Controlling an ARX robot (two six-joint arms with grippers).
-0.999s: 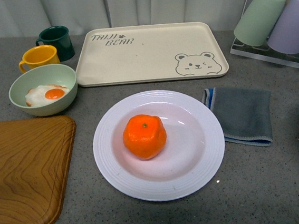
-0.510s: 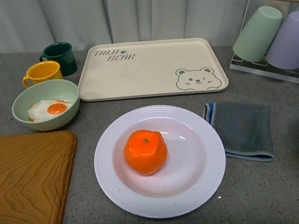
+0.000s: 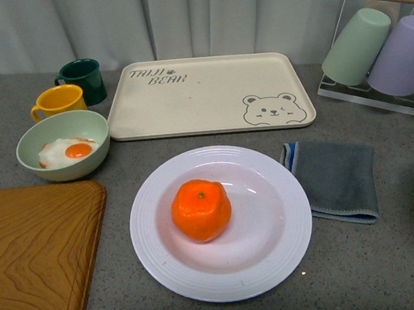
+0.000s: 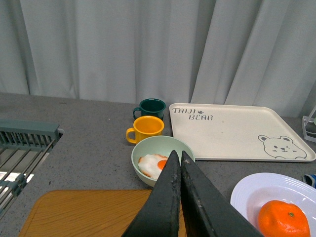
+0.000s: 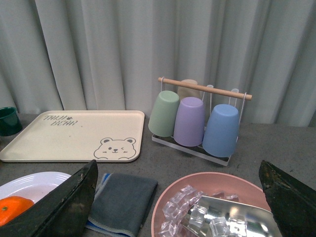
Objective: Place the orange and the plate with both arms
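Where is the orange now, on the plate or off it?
On it: the orange rests inside the plate, its rim showing all around.

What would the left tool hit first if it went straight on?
Most likely the pale green bowl with the fried egg; the shut left tool points its tips right at it, though depth is unclear.

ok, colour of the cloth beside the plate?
Grey-blue cloth, with blue stripes along one edge; the front view shows it best.

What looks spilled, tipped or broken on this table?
Nothing stands out. The orange sits whole in the white plate, the fried egg lies inside its green bowl, the yellow mug and the dark green mug stand upright, and the grey cloth lies folded flat.
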